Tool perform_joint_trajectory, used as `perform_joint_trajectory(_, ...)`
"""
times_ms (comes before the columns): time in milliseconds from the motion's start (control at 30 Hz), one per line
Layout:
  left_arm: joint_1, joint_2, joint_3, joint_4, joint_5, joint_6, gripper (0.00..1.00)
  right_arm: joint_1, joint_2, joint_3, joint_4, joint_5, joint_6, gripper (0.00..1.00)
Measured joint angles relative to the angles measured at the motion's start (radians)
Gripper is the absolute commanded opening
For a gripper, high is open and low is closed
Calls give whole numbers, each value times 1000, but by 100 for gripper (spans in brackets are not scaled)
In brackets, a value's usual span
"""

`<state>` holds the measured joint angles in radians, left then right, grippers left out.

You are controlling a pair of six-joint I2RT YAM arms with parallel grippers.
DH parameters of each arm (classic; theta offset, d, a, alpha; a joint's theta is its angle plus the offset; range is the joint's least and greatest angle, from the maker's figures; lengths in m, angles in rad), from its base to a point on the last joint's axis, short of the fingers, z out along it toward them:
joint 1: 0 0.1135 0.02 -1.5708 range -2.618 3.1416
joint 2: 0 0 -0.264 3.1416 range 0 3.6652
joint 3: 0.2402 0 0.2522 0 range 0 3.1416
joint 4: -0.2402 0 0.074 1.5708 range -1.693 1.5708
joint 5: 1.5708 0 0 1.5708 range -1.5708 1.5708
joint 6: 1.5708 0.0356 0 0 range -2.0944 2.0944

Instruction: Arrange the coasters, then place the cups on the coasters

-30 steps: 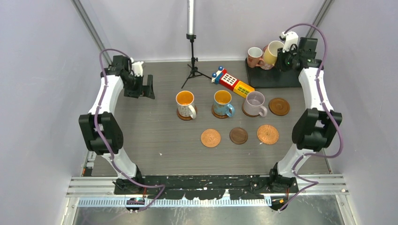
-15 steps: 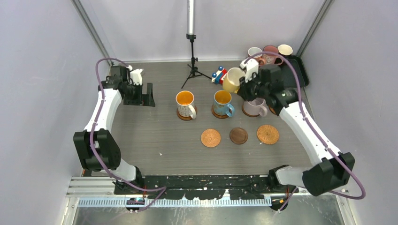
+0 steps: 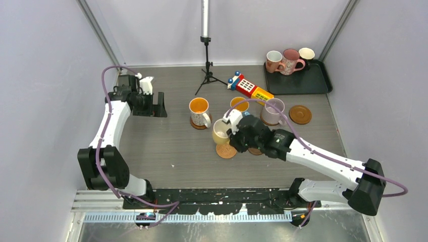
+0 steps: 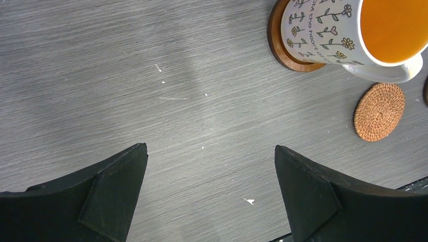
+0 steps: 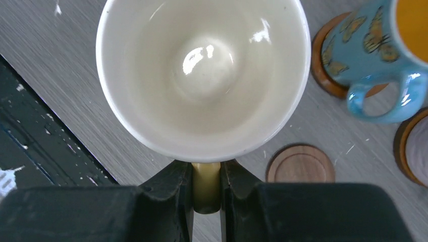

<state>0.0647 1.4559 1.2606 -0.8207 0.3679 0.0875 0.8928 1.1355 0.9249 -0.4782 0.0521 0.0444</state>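
My right gripper (image 3: 232, 134) (image 5: 206, 169) is shut on the handle of the yellow cup (image 3: 220, 132) (image 5: 202, 75), held just above the left woven coaster (image 3: 225, 150) (image 4: 379, 112). Three cups stand on brown coasters: the white patterned one (image 3: 199, 112) (image 4: 348, 30), the blue one (image 3: 238, 103) (image 5: 373, 45) and the lavender one (image 3: 274, 111). A dark coaster (image 5: 300, 164) lies bare beside the arm, and a brown coaster (image 3: 300, 114) is bare at the right. My left gripper (image 3: 160, 104) (image 4: 210, 151) is open over bare table at the left.
A black tray (image 3: 303, 83) at the back right holds two pink cups (image 3: 274, 60) (image 3: 291, 60) and a black one (image 3: 306, 53). A red-yellow toy block (image 3: 250, 88) lies behind the cup row. A small tripod (image 3: 207, 65) stands at the back centre.
My right arm has swung from the tray at the back right to the front middle, carrying the yellow cup down over the left woven coaster. The left arm has hardly moved.
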Motion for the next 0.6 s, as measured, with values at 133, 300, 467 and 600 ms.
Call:
perform_joint_trajectory(133, 0, -12, -18, 7, 0, 0, 100, 87, 19, -42, 4, 97, 46, 0)
perform_joint_trajectory(300, 0, -34, -60, 23, 0, -1, 100, 108, 26, -106, 28, 186, 87, 0)
perform_joint_trajectory(467, 0, -38, -81, 29, 4, -5, 100, 108, 35, -171, 64, 205, 120, 0)
perform_joint_trajectory(600, 0, -38, -87, 43, 11, -10, 100, 111, 58, -183, 105, 193, 156, 0)
